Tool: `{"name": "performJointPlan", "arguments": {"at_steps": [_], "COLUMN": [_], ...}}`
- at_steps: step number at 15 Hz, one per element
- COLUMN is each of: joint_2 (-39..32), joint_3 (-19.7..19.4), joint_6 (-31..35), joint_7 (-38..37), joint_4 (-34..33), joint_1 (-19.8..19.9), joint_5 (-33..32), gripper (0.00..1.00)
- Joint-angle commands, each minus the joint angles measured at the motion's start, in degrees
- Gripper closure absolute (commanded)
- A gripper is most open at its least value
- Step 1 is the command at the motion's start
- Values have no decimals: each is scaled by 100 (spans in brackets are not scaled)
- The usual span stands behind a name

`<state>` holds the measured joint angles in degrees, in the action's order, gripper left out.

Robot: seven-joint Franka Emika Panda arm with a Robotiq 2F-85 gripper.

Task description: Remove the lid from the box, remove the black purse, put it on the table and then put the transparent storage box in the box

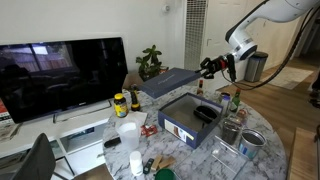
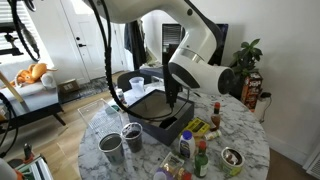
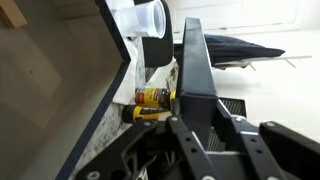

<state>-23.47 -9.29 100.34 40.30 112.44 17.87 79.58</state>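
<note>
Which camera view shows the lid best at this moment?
An exterior view: the lid shows nearly whole, held clear of the box by the end effector. In an exterior view the arm hides most of it. The wrist view shows only a close part.

Matt navy cardboard lid (image 1: 170, 82) and box (image 1: 178, 126), glossy veined marble table (image 1: 272, 150), shiny metal tin (image 1: 251, 143)

Both exterior views look down slantwise from different sides of the marble surface (image 1: 268, 152) (image 2: 246, 136), sharing the box (image 1: 184, 128) (image 2: 164, 132). The wrist view looks along the gripper (image 3: 190, 118), close against the lid (image 3: 195, 62).
</note>
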Motion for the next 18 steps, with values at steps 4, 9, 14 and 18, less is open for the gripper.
{"name": "performJointPlan", "arguments": {"at_steps": [4,9,14,18], "joint_2": [-93,-349,-659,-954], "joint_3": [-64,16,217,449], "joint_6": [2011,3230,3881,4400], "joint_7": [-541,-1167,-1927,-2123], "joint_4": [-665,-1138,-1150,-1298], "joint_1": [-629,-847,-1030,-1136], "joint_5": [27,-376,-781,-791], "gripper": [91,91,91,91]}}
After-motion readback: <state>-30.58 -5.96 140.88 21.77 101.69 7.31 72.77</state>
